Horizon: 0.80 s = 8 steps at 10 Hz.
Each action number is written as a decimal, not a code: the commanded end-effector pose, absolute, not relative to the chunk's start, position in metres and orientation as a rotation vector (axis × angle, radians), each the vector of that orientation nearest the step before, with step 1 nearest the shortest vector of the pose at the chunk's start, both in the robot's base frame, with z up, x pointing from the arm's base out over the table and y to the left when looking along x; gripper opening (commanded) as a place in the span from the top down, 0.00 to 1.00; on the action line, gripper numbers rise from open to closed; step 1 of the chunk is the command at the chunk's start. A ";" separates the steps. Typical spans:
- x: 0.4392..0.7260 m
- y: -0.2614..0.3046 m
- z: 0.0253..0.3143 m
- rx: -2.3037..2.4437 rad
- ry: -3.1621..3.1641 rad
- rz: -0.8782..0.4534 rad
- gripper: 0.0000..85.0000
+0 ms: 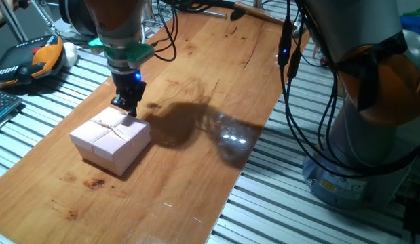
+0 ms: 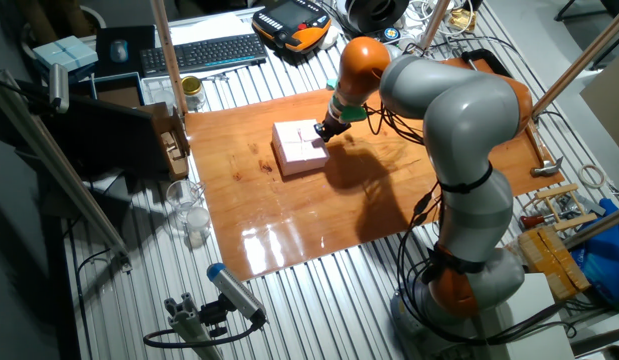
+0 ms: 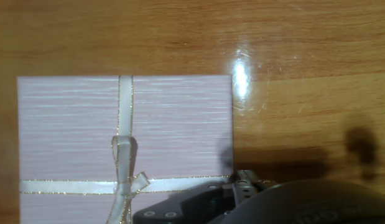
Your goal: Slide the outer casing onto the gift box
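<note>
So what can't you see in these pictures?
- The gift box: no view shows a tray; only its lower part is visible below the ribboned outer casing, so the rest is hidden.
- The gripper: the fixed views show it too small to tell open from shut; in the hand view the bottom edge cuts off its fingers.
- The outer casing's lower part: cut off by the hand view's bottom edge.

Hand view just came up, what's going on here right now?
The arm has its gripper down at the edge of the pink casing, which sits on the wooden table as one closed package with ribbon and bow on top. The gift box's lower part is visible below the casing, so the casing appears to be already over it. The fingers are not gripping the edge; whether they are touching it cannot be told.
</note>
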<state>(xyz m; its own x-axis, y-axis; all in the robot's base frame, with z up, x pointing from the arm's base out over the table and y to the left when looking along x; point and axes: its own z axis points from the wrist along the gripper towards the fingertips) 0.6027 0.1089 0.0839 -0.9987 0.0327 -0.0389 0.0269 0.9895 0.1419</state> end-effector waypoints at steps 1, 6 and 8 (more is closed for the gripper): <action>0.603 0.110 0.084 0.046 3.092 0.220 1.00; 0.602 0.112 0.085 0.048 3.094 0.220 1.00; 0.602 0.112 0.085 0.048 3.096 0.220 1.00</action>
